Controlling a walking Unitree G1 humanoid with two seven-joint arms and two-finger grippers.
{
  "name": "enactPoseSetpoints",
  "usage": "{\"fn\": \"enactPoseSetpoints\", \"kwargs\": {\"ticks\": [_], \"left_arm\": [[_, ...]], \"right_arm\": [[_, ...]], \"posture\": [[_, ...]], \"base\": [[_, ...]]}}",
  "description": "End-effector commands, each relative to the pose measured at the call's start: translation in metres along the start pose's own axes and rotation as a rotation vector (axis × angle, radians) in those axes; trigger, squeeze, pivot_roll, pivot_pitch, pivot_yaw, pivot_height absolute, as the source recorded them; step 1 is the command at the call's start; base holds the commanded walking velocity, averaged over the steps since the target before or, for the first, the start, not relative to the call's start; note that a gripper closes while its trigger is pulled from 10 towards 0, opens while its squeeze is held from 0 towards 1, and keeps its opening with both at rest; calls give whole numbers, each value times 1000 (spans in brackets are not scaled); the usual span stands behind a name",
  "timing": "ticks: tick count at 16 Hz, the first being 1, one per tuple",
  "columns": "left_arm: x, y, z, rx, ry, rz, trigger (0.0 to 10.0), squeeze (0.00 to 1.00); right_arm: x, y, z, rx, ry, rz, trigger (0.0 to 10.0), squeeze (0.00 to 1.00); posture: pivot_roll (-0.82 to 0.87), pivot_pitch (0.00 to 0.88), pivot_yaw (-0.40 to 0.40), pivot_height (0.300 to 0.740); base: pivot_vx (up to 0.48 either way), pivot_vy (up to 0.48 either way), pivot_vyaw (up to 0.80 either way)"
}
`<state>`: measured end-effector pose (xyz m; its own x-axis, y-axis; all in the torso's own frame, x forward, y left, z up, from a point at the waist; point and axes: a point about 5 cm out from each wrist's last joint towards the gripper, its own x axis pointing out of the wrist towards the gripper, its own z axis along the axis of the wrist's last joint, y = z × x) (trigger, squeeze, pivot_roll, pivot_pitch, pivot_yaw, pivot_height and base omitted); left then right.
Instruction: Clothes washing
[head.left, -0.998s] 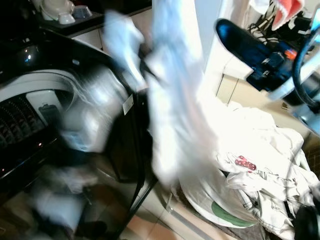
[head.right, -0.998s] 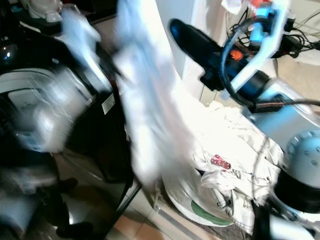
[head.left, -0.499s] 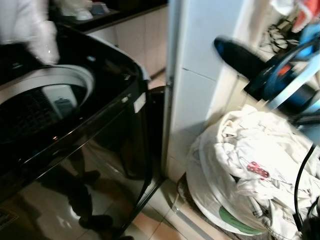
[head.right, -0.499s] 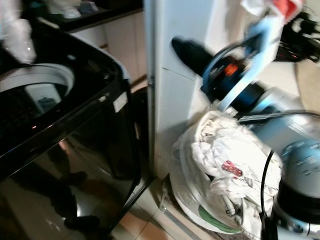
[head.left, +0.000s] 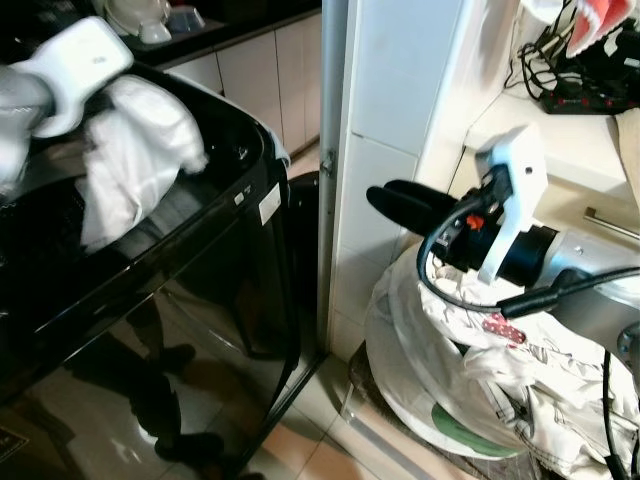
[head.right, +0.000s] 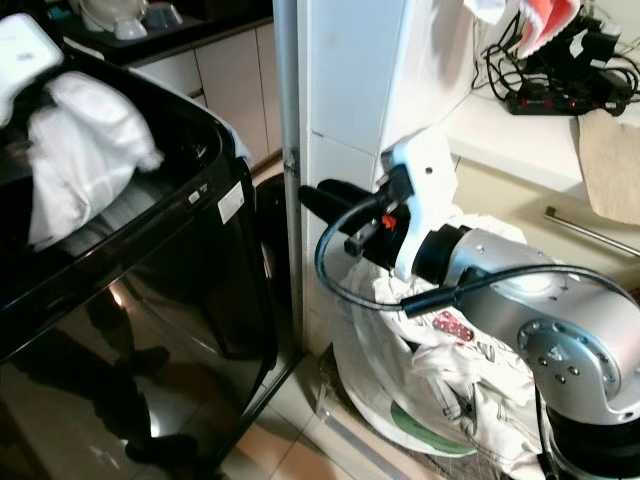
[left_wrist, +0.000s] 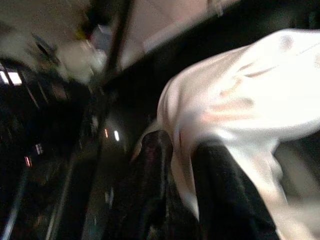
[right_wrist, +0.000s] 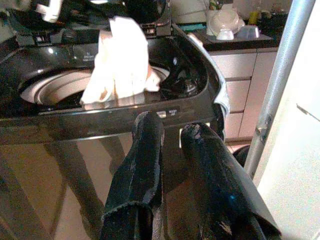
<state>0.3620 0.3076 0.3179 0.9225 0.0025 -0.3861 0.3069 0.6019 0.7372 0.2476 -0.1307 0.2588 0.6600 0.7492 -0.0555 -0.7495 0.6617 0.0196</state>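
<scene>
Where glossy tiles (head.left: 330, 440) meet black washer (head.left: 180, 260), left hand (left_wrist: 200, 165) gripping white garment (head.left: 130, 165) (over drum), right hand (right_wrist: 172, 137) parted, empty.

Bright, sharp head views; blurred left wrist view.
White garment (head.left: 135, 160) overexposed; glossy black washing machine (head.left: 200, 290) front mirrors the floor; laundry pile (head.right: 450, 360) glares.

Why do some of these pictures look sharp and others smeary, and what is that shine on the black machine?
Left wrist view: motion-blurred and dark, the white garment smeared. Both eye views: mostly sharp; the glossy front of the washing machine mirrors the tiled floor with pale glare patches. Right wrist view: the machine and garment are fairly clear, while the close black fingers look soft and the garment is overexposed.
</scene>
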Motion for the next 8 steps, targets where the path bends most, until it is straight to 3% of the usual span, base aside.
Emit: {"fn": "enactPoseSetpoints", "kwargs": {"ticks": [1, 4, 6, 7, 8], "left_arm": [[-4, -5, -12, -10, 59, -71, 10000, 1000], [-14, -30, -41, -29, 151, -263, 10000, 1000], [-16, -44, -42, -59, 97, -309, 10000, 1000], [-10, -65, -25, -155, -68, -320, 10000, 0], [-8, -75, -14, -214, -166, -323, 10000, 0]], "right_arm": [[0, 3, -1, -27, 16, 15, 10000, 0], [2, 4, -11, -33, 71, 40, 10000, 0], [2, -11, -18, -28, 114, -91, 10000, 0], [-2, -39, -30, -57, 204, -312, 10000, 0], [-7, -51, -36, -73, 253, -401, 10000, 0]], "posture": [[-78, 0, 45, 740], [-74, 0, 42, 740], [-66, 0, 32, 740], [-66, 0, 32, 740], [-66, 0, 32, 740]], "base": [[0, 0, 0], [0, 0, 0], [0, 0, 0], [0, 0, 0], [0, 0, 0]]}}
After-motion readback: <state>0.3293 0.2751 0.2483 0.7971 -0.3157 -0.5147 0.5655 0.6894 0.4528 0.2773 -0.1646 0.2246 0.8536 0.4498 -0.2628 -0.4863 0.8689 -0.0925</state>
